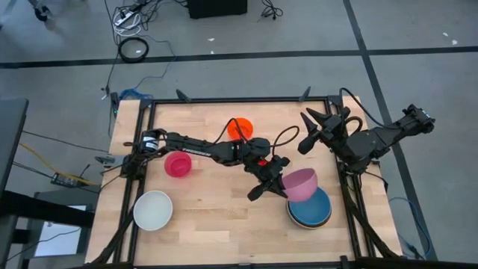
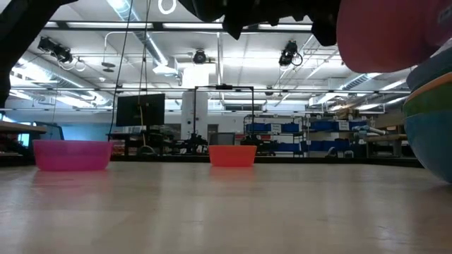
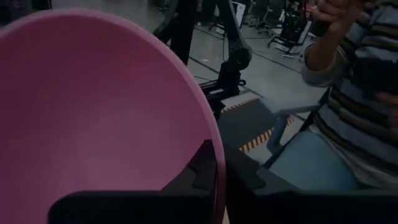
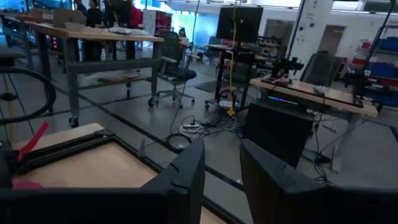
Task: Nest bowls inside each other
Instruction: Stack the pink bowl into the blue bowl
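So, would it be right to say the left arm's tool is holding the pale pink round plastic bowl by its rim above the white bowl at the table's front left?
Not quite. The left arm's tool does pinch the pale pink round plastic bowl by its rim, but over the stack with a blue bowl on the right, as the high view shows. The white round plastic bowl sits alone at the front left.

Tilted bowl [image 1: 301, 183] is held over the stack [image 1: 310, 211], right of lone bowls [image 1: 178, 164].

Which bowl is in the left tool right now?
The pale pink bowl, tilted over the blue bowl stack with its rim between the left tool's fingers; the magenta, orange-red and white bowls sit alone.
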Available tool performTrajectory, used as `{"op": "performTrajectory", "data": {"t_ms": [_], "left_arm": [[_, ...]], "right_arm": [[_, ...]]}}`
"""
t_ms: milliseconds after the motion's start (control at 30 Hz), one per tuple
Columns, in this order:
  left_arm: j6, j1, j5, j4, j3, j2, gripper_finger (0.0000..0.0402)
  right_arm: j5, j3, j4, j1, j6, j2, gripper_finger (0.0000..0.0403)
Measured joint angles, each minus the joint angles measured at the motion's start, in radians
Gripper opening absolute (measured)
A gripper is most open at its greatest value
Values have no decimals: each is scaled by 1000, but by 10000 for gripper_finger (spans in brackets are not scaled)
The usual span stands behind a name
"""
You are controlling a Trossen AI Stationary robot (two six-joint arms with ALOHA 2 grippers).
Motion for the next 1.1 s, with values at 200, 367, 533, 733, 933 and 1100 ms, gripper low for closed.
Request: {"op": "performTrajectory", "data": {"t_ms": [200, 367, 533, 733, 933, 1100], "left_arm": [[-57, 0, 22, 4, 0, 18, 43], [-57, 0, 26, 2, 0, 24, 52], [-82, 0, 57, 61, -1, 24, 53], [-106, -1, 83, 90, -1, 24, 53], [-113, -1, 80, 92, -1, 24, 53], [-125, -1, 80, 92, 1, 24, 53]], "right_arm": [[0, 0, 1, 0, 0, 0, 88], [0, 0, 2, 0, -1, 0, 87], [0, 0, 2, 1, -2, 0, 87], [0, 0, 0, 1, -2, 0, 87], [-1, 0, -1, 1, -2, 1, 87], [-1, 0, -1, 1, -2, 1, 86]]}}
